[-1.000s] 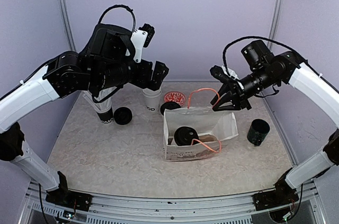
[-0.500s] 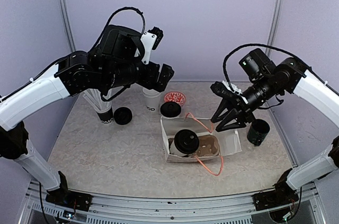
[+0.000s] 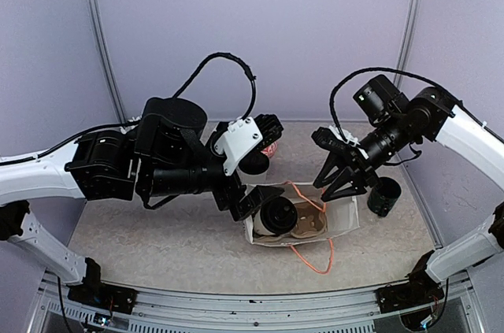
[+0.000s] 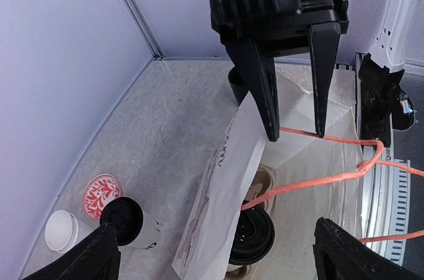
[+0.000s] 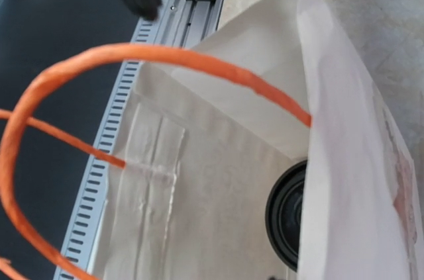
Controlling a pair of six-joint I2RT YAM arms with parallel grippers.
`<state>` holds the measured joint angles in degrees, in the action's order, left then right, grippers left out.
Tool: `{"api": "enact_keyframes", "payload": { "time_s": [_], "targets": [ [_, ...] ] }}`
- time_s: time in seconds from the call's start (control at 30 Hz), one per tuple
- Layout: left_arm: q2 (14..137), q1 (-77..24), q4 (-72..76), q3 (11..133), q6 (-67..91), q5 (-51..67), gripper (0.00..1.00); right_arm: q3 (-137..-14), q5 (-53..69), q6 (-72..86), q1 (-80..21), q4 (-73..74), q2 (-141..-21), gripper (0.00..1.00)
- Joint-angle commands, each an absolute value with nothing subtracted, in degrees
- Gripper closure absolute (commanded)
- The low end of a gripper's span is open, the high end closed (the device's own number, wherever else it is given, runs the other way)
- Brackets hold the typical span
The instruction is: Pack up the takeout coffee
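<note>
A white paper bag (image 3: 340, 219) with orange handles (image 3: 311, 257) lies open on the table. One takeout coffee, a white cup with a black lid (image 3: 277, 215), stands inside it in a brown carrier (image 3: 309, 224); it also shows in the left wrist view (image 4: 253, 235) and the right wrist view (image 5: 286, 214). The second lidded cup (image 4: 124, 222) stands outside, beyond the bag's far left side. My left gripper (image 3: 248, 199) is open and empty over the bag's left end. My right gripper (image 3: 335, 190) is open above the bag's right end, its fingertips (image 4: 270, 128) astride an orange handle (image 4: 334, 177).
A black cylindrical pot (image 3: 383, 196) stands right of the bag. A red-patterned disc (image 4: 101, 195) and a white round cup (image 4: 61, 230) sit at the back near the second cup. The table's metal front rail (image 3: 252, 301) runs just below the bag.
My left arm has swung from the back-left cups down to the bag's left end. My right gripper has let the handle drop; the bag has slumped open.
</note>
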<state>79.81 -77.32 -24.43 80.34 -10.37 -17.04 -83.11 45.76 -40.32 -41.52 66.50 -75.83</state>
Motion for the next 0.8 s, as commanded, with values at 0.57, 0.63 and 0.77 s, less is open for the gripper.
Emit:
{"api": "enact_keyframes", "payload": {
  "time_s": [0.57, 0.63, 0.77],
  "targets": [
    [88.2, -76.8, -23.8, 86.3, -16.1, -25.2, 0.01, -87.9, 42.5, -40.4, -42.1, 66.6, -77.6, 0.64],
    [89.0, -75.9, -24.7, 86.9, -16.2, -23.8, 0.02, -88.8, 42.5, -40.3, -42.1, 66.8, -77.7, 0.64],
    [90.8, -75.1, -25.8, 88.0, -17.4, -20.5, 0.07, -91.9, 41.4, -40.2, -41.9, 67.9, -77.6, 0.62]
  ]
}}
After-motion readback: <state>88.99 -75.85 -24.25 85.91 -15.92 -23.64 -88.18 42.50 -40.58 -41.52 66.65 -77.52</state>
